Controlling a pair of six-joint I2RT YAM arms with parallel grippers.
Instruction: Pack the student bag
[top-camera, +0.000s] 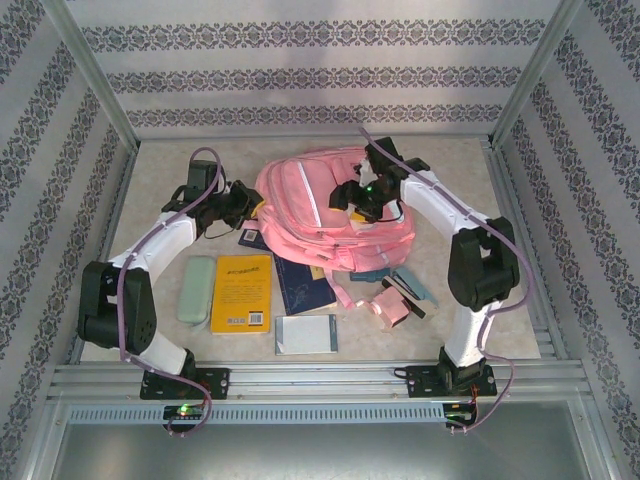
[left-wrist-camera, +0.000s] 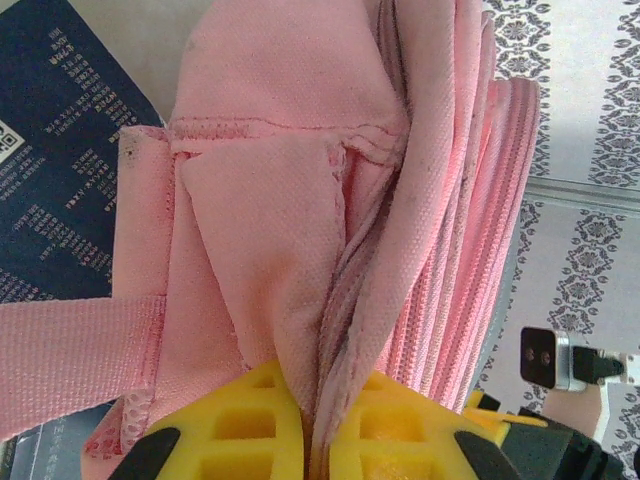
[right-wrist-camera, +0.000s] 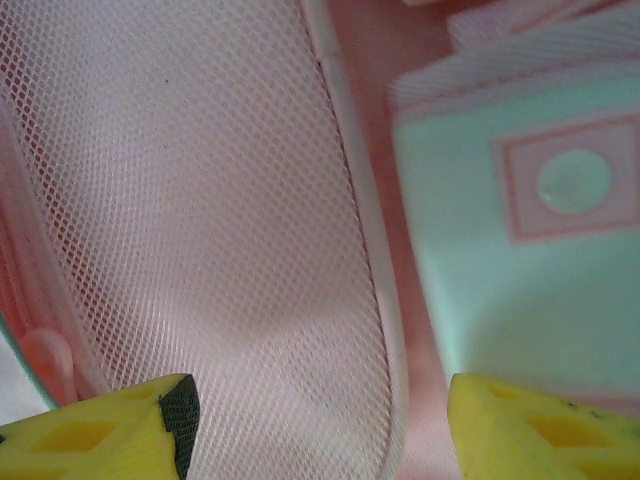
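- While the left gripper (left-wrist-camera: 315, 420) clamps its yellow pads on a fold of pink fabric at the left edge of the student bag (top-camera: 320, 200), the cloth runs straight down into the closed jaws. My reading is that it pins or lifts that edge so the opening can be reached.
- The bag lies in the middle of the table (top-camera: 160, 165), toward the far side, with one arm reaching in from each flank.
- The right gripper (top-camera: 362, 195) hangs over the bag's upper right part. Its wrist view shows the jaws fairly wide apart with nothing between them and pale pink mesh close beneath. Whether the pads touch that mesh I cannot tell.
- Probably the right gripper is placed to take the opposite edge and spread the mouth.
- A yellow book (top-camera: 242, 292), a dark blue book (top-camera: 303, 285), a pale green case (top-camera: 196, 289) and a grey notebook (top-camera: 306, 334) lie outside the bag, nearer the arm bases, so packing looks barely begun.
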